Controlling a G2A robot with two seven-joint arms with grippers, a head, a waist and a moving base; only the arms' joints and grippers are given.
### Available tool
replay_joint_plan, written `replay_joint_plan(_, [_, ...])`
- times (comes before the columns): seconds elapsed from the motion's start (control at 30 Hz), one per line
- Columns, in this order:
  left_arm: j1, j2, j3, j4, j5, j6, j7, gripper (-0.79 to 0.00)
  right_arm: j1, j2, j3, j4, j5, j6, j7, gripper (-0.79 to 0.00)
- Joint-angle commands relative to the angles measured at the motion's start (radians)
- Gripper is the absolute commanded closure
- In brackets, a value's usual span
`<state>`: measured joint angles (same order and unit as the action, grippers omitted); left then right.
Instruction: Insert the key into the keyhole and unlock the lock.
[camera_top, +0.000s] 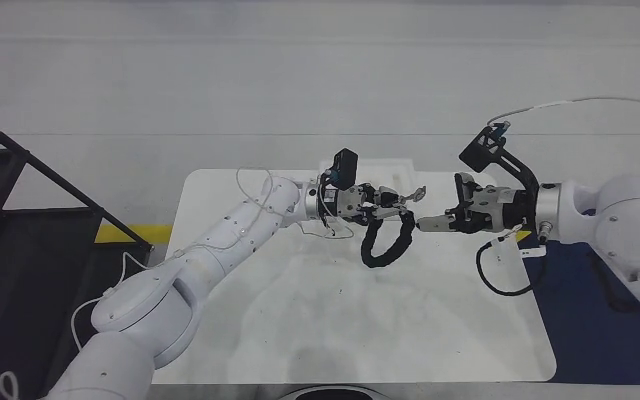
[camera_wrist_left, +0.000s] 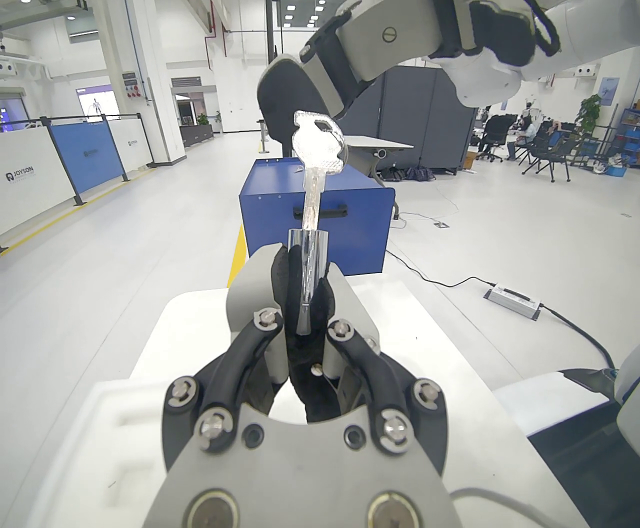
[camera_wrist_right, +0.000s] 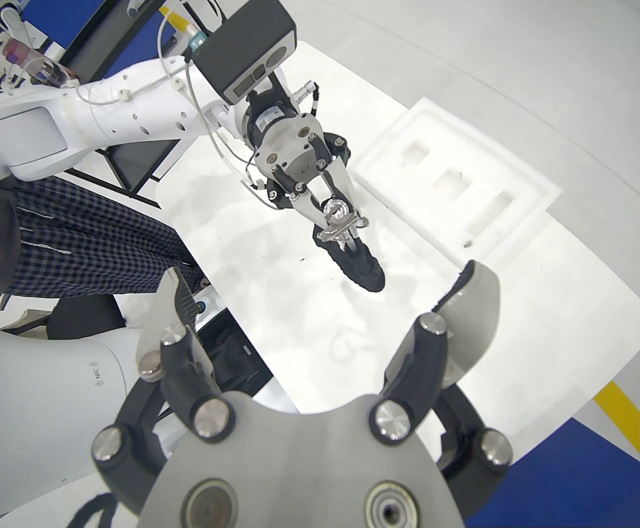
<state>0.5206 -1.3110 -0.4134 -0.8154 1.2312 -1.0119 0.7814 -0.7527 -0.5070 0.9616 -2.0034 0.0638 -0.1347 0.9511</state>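
White table (camera_top: 300, 330) below, in a wide bright hall (camera_wrist_left: 165, 165), with a foam tray (camera_wrist_right: 530, 190) lying flat beyond the lock. Held up off that table: the lock (camera_wrist_left: 308, 260), a chrome barrel clamped tight between the fingers of the left pincer (camera_wrist_left: 302, 272), with a black cable (camera_top: 385, 245) looping down from it. Sticking straight out of the lock's end: the key (camera_wrist_left: 318, 145), tip in the keyhole (camera_wrist_left: 310, 231), much of the blade showing, flat head free. Facing the lock from the far side: the right pincer (camera_wrist_right: 320, 272), fingers spread wide apart, holding nothing, one pad (camera_wrist_left: 277, 100) just behind the key's head and, by the look of it, not touching. Judged from this: insertion begun and perhaps done, depth inside the lock hard to tell; turning not yet started. Next move, most likely: closing the right pincer on the head, a pad on each flat face, then a short push toward the lock to seat the blade fully, then a twist about the blade's own line. Calls for lining up squarely with the lock first; otherwise risk of bending the thin blade or dragging it out instead of turning it. Calls also for a firm left grip throughout, to stop any roll of the barrel under the twist. Worth watching the cable end beside the lock for release as the sign of unlocking.
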Motion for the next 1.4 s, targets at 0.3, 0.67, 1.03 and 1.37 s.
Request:
replay_joint_plan(0.3, [0.034, 0.001, -0.043, -0.012, -0.025, 0.0, -0.09, 0.0, -0.013, -0.007, -0.002, 0.011, -0.099, -0.125, -0.059, -0.785])
replay_joint_plan(0.67, [0.025, -0.027, 0.001, -0.015, -0.177, 0.0, -0.183, 0.0, -0.014, -0.024, -0.022, 0.016, -0.596, -0.502, -0.189, -0.785])
replay_joint_plan(1.03, [0.006, -0.046, 0.036, -0.002, -0.208, 0.0, -0.184, 0.0, -0.032, -0.037, -0.028, -0.004, -0.736, -0.568, -0.223, -0.785])
replay_joint_plan(1.37, [-0.004, -0.061, 0.048, 0.007, -0.19, 0.0, -0.156, 0.0, -0.03, -0.053, -0.048, -0.008, -0.725, -0.56, -0.172, -0.785])
